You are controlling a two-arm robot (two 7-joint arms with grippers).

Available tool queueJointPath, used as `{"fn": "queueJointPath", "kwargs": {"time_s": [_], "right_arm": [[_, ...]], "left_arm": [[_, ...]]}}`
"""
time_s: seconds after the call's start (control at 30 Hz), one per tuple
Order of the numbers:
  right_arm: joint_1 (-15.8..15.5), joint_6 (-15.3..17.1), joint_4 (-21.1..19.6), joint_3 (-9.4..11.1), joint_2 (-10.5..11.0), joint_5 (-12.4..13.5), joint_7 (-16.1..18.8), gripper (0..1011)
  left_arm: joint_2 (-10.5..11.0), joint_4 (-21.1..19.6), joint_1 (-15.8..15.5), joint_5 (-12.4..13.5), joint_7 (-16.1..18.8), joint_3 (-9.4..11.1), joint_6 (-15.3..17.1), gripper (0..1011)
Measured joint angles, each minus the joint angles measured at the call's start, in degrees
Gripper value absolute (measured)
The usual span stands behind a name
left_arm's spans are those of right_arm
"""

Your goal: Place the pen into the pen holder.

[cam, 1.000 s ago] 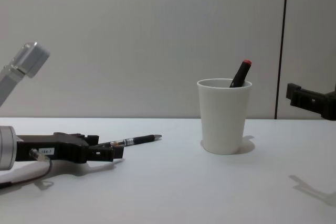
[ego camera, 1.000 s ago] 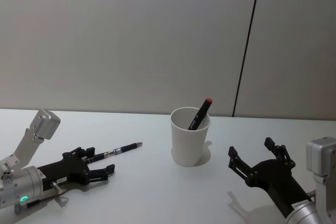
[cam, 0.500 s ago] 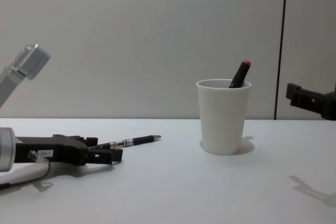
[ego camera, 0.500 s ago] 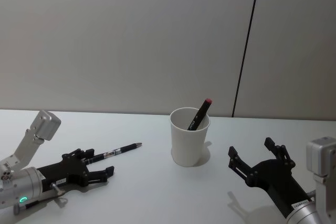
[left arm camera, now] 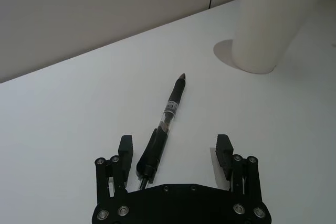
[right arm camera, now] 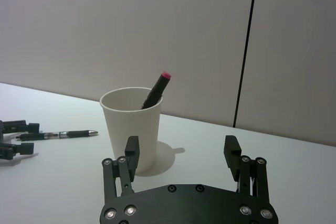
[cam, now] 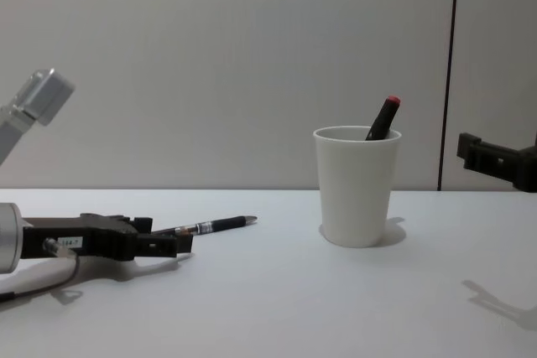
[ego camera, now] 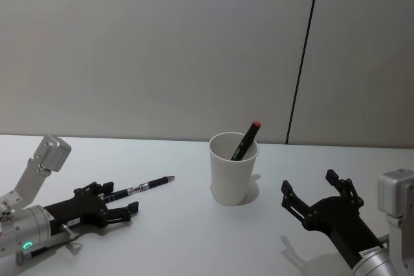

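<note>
Holds left gripper (left arm camera: 175,145) spread wide, low over the bench (ego camera: 181,224), straddling the rear end of the loose pen (left arm camera: 168,116) for a pinch; leaves pen holder (ego camera: 231,172) well ahead, beyond the tip; parks right gripper (right arm camera: 181,144) spread, facing the holder

Plain grey wall (ego camera: 162,50) with dark vertical seam (ego camera: 303,56) behind white table (ego camera: 187,234)
</note>
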Motion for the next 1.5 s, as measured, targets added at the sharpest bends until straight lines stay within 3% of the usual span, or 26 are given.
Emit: {"fn": "queueJointPath", "kwargs": {"time_s": [0.5, 0.93, 1.5], "right_arm": [[0.0, 0.0, 0.0, 0.0, 0.0, 0.0, 0.0, 1001], [0.0, 0.0, 0.0, 0.0, 0.0, 0.0, 0.0, 1001], [0.0, 0.0, 0.0, 0.0, 0.0, 0.0, 0.0, 1001]], "left_arm": [[0.3, 0.0, 0.0, -1.1, 0.1, 0.0, -0.2, 1000], [0.9, 0.9, -1.5, 1.0, -1.0, 2.3, 0.1, 1000], [0.8, 1.2, -1.7, 2.3, -0.5, 2.4, 0.8, 1000]]}}
